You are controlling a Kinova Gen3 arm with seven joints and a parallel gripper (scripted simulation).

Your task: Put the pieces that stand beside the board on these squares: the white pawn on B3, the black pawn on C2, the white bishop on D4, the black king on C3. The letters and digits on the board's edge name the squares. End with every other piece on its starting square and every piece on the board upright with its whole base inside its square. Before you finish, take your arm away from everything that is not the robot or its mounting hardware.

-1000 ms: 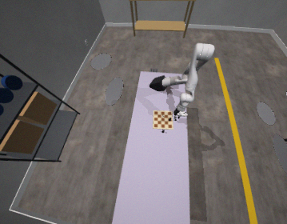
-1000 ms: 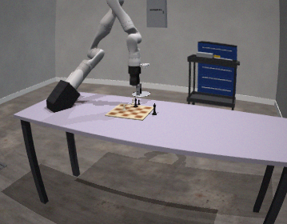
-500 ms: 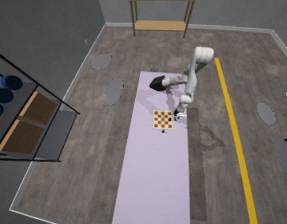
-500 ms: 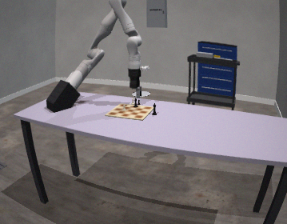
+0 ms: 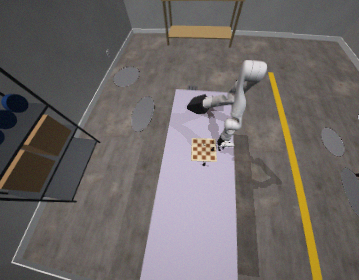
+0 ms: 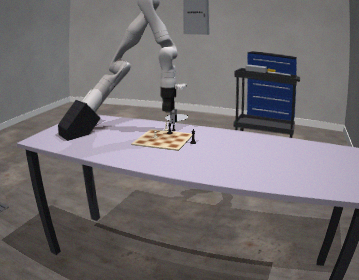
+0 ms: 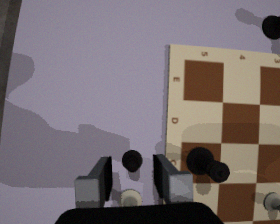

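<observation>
The chessboard [image 7: 233,143] lies on the lilac table, also in the side view [image 6: 162,139] and the overhead view [image 5: 203,149]. My gripper [image 7: 132,169] [image 6: 170,117] is open, low over the table just off the board's edge. A small black pawn [image 7: 131,160] and a white piece [image 7: 131,197] stand on the table in the gap between the fingers; neither is gripped. A black piece [image 7: 203,161] and a white piece [image 7: 273,203] stand on the board near the gripper. The black king [image 7: 277,24] [image 6: 193,136] stands off the board at another side.
The arm's black base [image 6: 78,120] sits on the table's far left end. A blue tool cart [image 6: 267,92] stands behind the table. The table's edge runs close along the left of the wrist view.
</observation>
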